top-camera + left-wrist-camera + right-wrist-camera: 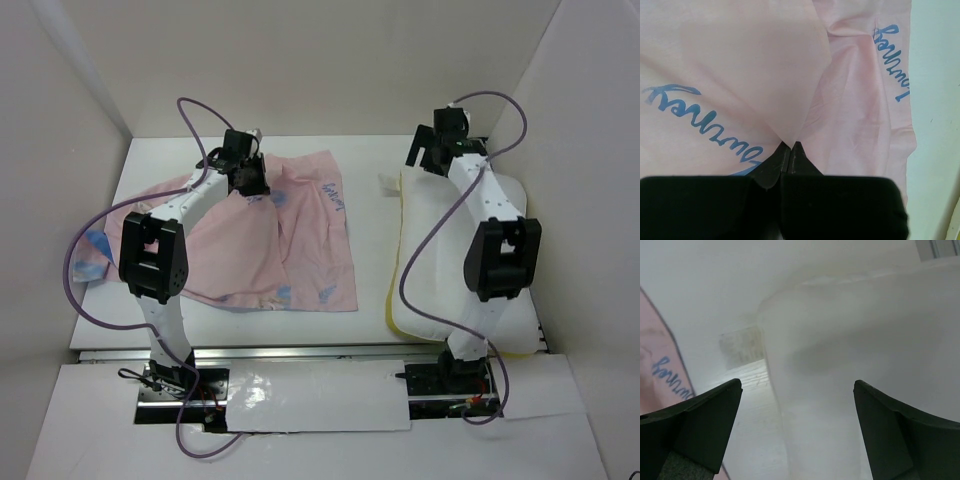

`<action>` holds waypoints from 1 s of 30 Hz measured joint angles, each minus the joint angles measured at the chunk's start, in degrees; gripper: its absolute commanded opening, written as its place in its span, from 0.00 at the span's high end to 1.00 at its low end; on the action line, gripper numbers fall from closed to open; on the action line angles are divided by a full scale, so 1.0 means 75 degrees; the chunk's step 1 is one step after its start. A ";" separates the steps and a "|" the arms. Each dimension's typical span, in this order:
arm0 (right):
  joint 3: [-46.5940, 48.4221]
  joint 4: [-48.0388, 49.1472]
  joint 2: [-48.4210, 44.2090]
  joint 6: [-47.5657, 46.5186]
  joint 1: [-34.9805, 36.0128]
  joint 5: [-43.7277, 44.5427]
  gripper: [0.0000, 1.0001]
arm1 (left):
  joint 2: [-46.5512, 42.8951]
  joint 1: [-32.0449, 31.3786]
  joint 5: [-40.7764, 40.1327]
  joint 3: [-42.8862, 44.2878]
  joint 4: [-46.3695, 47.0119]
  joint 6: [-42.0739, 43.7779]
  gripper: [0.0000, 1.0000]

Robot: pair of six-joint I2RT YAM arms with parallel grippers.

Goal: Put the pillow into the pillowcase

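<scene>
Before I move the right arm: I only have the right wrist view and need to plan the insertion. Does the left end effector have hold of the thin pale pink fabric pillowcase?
Observer: Yes. The left end effector is shut on a pinched fold of the pillowcase, beside its blue lettering.
Operator: Where does the rest of it lie?
Observer: Spread over the left half of the white table, apart from the large white soft rectangular pillow, with a bare strip between them.
Operator: And where on the pillow is my arm?
Observer: The right end effector hangs at the pillow's far left corner.
</scene>
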 measured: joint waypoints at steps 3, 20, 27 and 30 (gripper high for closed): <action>0.0647 0.0052 0.1058 0.0012 -0.0271 -0.0134 0.00 | 0.0000 0.0000 0.0003 0.0035 -0.0093 0.0020 1.00; 0.0804 0.0595 0.2436 -0.1827 0.0597 -0.0612 1.00 | 0.0268 0.0003 0.0204 0.0819 -0.0522 0.0230 1.00; -0.0545 0.0877 0.0443 -0.2634 0.2745 -0.1460 1.00 | 0.0268 0.0017 0.0417 0.0819 -0.0557 0.0221 1.00; -0.0574 0.0979 0.0061 -0.2789 0.3328 -0.1883 1.00 | 0.0175 0.0017 0.0423 0.0723 -0.0562 0.0201 1.00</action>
